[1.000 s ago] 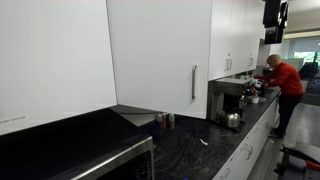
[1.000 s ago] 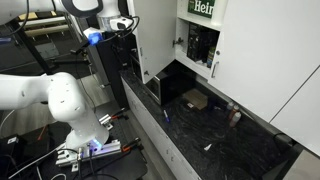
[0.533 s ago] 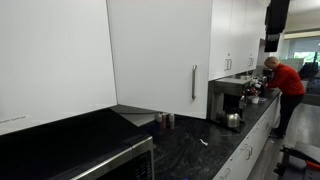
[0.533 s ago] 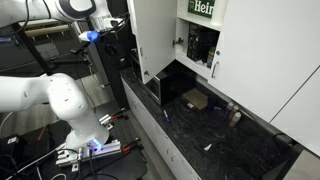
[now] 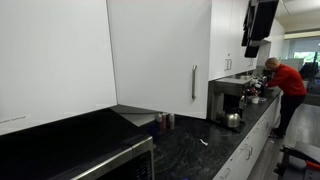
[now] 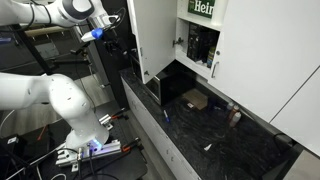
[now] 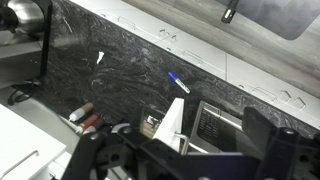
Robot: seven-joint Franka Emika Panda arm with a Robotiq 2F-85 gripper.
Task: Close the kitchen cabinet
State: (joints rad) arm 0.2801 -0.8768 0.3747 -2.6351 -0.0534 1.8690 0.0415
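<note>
White kitchen cabinet (image 5: 158,55) mounted above dark stone tabletop (image 5: 190,150). Door swung out, flat face square to the camera in an exterior view, slim silver handle (image 5: 194,82) upright near lower free corner. Same door (image 6: 152,35) seen in an exterior view standing out from the cabinet row, open shelf beside it holding a green-labelled box (image 6: 203,8). Claw (image 6: 101,32) held high at the end of the white arm (image 6: 45,12), near the door's free edge but apart from it. In wrist view, dark fingers (image 7: 100,158) at either side of the lower frame, spread apart, nothing between them. Below them, tabletop with blue pen (image 7: 178,82) and small bottles (image 7: 82,118). Also noted: coffee machine (image 5: 226,98) and kettle (image 5: 232,120) on tabletop, microwave (image 5: 115,162) at lower edge of view, person in red (image 5: 286,80) at far end.
</note>
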